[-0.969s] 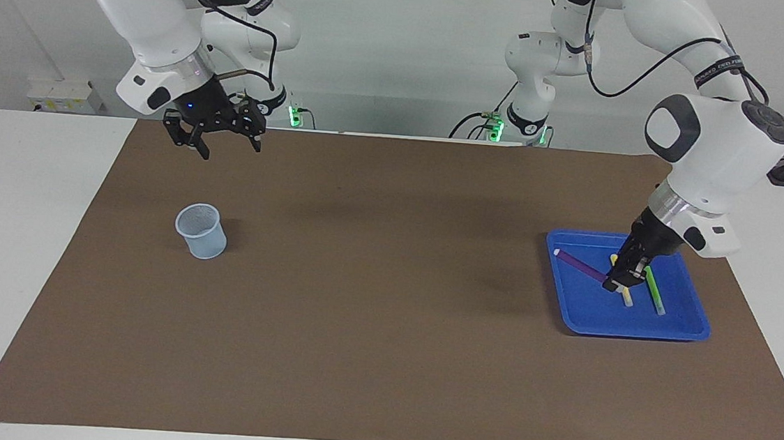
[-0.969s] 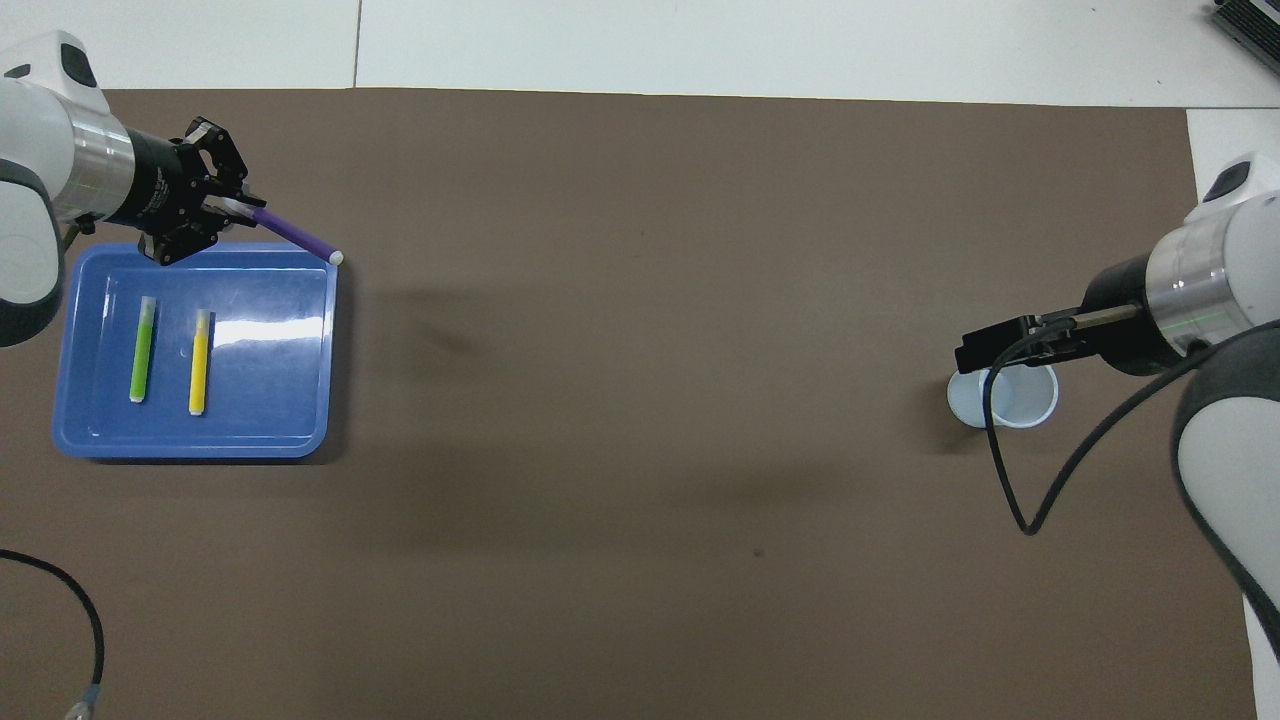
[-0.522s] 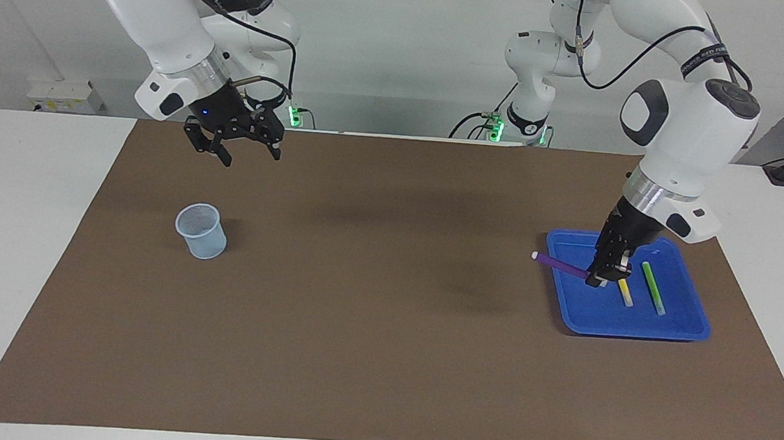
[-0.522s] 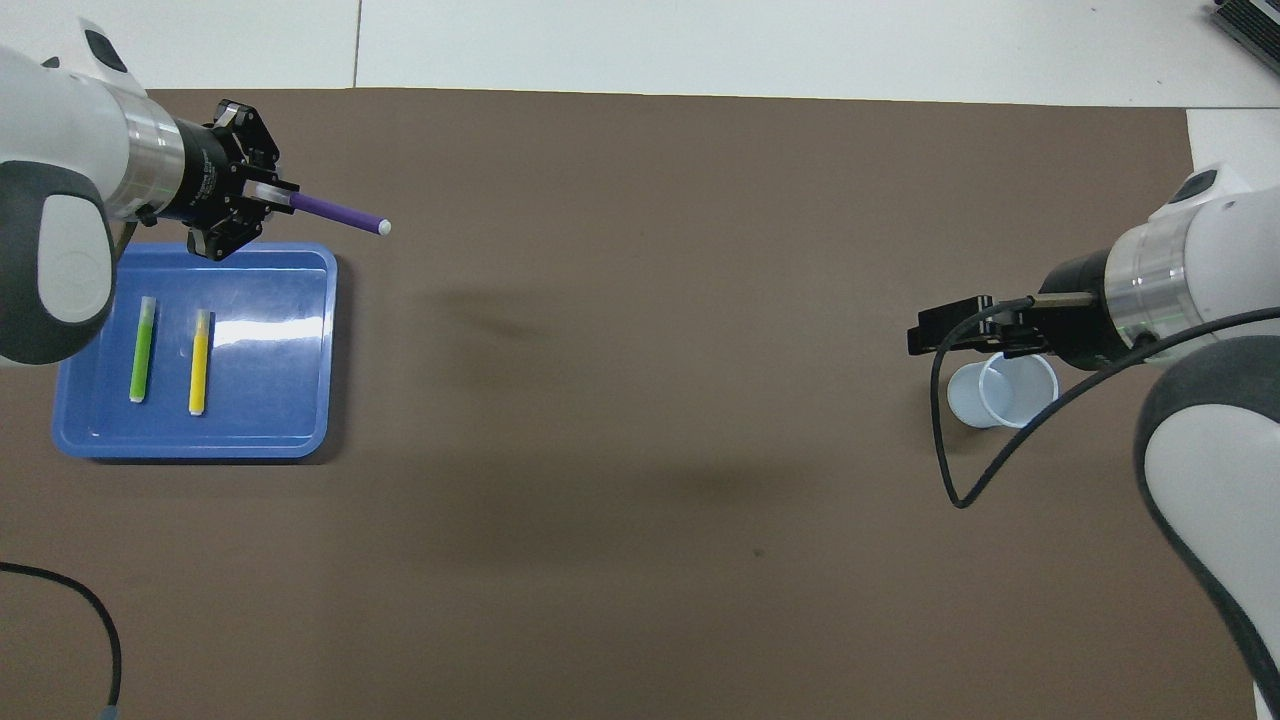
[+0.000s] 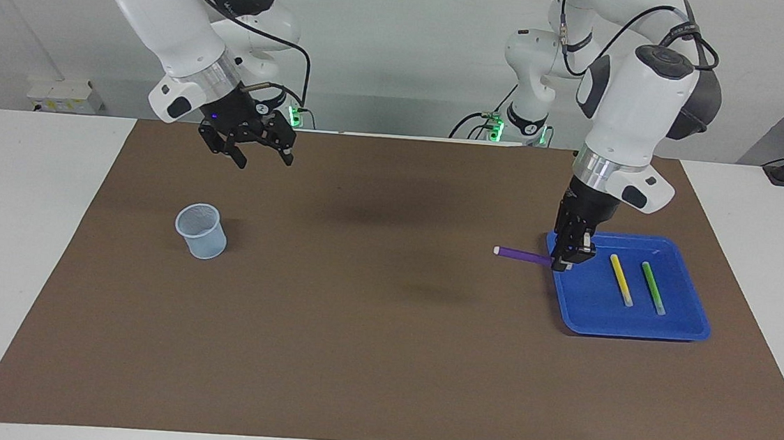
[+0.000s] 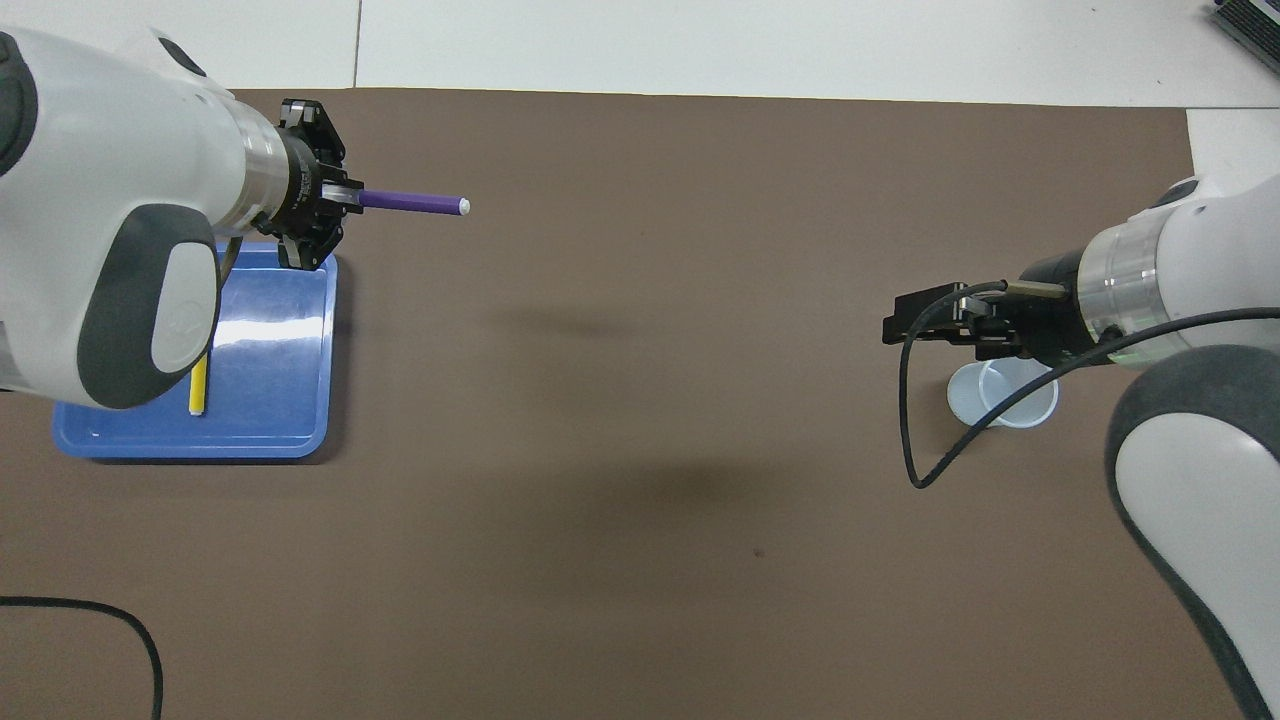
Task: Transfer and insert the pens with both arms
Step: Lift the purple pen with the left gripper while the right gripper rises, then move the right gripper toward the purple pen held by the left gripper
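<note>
Two hands hang above the brown surface. Right hand (image 5: 252, 147), fingers spread, hovers over the mat near a pale cup (image 5: 201, 231). Left hand (image 5: 571, 251) grasps the purple pen (image 5: 523, 255) level over the blue tray's (image 5: 635, 327) edge; yellow pen (image 5: 621, 280) and green pen (image 5: 653, 287) lie inside.

Brown mat (image 5: 367, 358) over white table (image 5: 21, 219); black cable (image 6: 80, 620) at robots' edge, prob. loose.
</note>
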`<act>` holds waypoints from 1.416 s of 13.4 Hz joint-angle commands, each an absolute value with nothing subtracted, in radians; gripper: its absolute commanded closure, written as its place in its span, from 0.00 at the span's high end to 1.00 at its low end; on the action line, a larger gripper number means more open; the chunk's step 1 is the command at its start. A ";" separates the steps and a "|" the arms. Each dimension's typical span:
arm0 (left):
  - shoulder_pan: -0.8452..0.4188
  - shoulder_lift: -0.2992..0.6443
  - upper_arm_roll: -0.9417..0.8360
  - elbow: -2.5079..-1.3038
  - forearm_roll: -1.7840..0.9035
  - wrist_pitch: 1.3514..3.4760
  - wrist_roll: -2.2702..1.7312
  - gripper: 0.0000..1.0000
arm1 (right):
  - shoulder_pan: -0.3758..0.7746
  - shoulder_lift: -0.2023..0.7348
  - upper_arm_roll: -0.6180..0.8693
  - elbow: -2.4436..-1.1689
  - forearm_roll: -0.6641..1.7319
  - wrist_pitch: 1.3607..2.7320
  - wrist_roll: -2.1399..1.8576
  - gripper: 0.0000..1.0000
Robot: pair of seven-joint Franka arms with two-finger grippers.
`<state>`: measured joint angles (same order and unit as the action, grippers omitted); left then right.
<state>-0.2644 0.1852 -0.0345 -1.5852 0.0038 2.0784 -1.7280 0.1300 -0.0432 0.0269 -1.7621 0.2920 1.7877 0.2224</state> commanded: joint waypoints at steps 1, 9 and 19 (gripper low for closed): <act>-0.304 0.143 -0.021 -1.614 0.055 2.085 -1.857 0.00 | 0.158 -0.072 0.026 -1.801 0.316 1.836 0.239 1.00; -0.387 0.118 -0.023 -1.632 0.143 2.083 -2.058 0.00 | 0.112 0.015 0.026 -1.832 0.809 2.067 0.474 1.00; -0.397 0.094 -0.021 -1.647 0.144 2.072 -2.086 0.00 | 0.480 0.210 0.028 -1.802 1.423 2.674 0.360 1.00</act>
